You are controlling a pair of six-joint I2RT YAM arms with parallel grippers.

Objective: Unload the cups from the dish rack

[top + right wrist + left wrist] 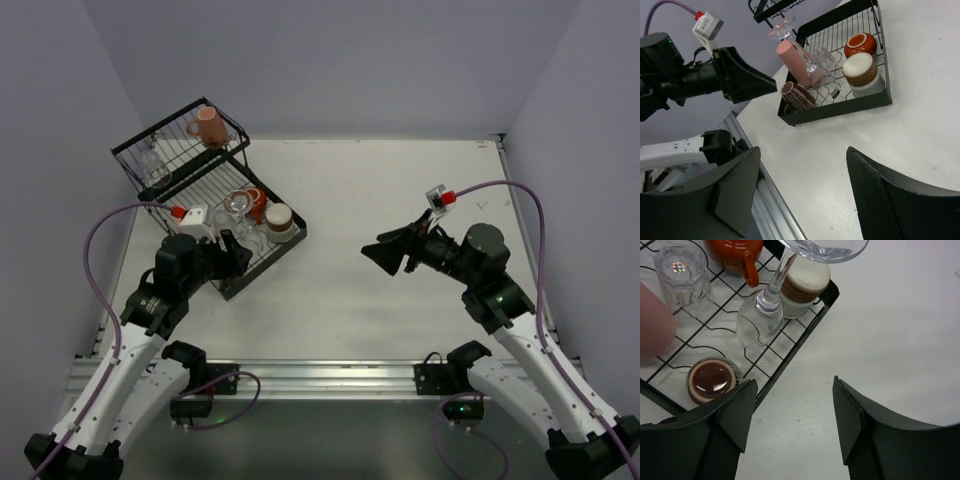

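Observation:
The black wire dish rack (160,150) stands at the far left. Its raised basket holds a pink mug (208,127) and a clear glass (155,166). Its flat tray (790,352) holds an orange-red mug (734,252), a clear tumbler (682,271), a stemmed glass (771,299), a brown and white cup (806,286), a small brown cup (712,380) and a salmon tumbler (652,325). My left gripper (234,254) is open and empty, over the tray's near corner (795,410). My right gripper (382,254) is open and empty above the bare table (802,185), well right of the rack (840,107).
The white table (400,200) runs to the right of the rack. A metal rail (770,200) lines the near edge. Purple-grey walls close in the far side and both flanks. My left arm's fingers (747,77) show in the right wrist view beside the tray.

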